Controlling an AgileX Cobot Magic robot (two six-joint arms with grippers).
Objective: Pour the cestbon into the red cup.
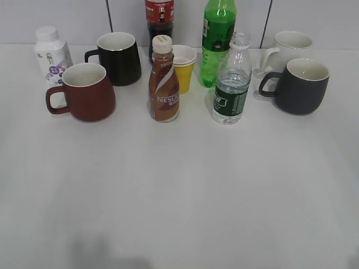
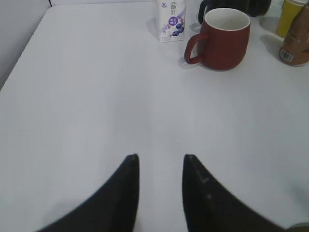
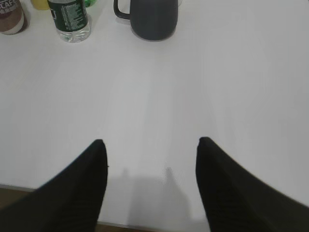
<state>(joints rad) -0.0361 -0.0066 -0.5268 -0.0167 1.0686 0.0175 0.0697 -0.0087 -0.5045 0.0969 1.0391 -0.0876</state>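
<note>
The cestbon [image 1: 230, 84] is a small clear bottle with a dark green label and no cap. It stands upright right of centre, and its lower part shows in the right wrist view [image 3: 69, 18]. The red cup [image 1: 85, 92] stands at the left with its handle pointing left; it also shows in the left wrist view [image 2: 223, 38]. My left gripper [image 2: 161, 157] is open and empty, high over bare table well short of the red cup. My right gripper [image 3: 150, 141] is open and empty near the table's front edge. Neither gripper shows in the exterior view.
A black mug [image 1: 118, 58], a white milk bottle [image 1: 51, 52], a brown Nescafe bottle [image 1: 163, 84], a yellow cup [image 1: 183, 68], a green soda bottle [image 1: 217, 39], a cola bottle [image 1: 159, 19], a dark grey mug [image 1: 298, 86] and a white mug [image 1: 289, 47] stand along the back.
</note>
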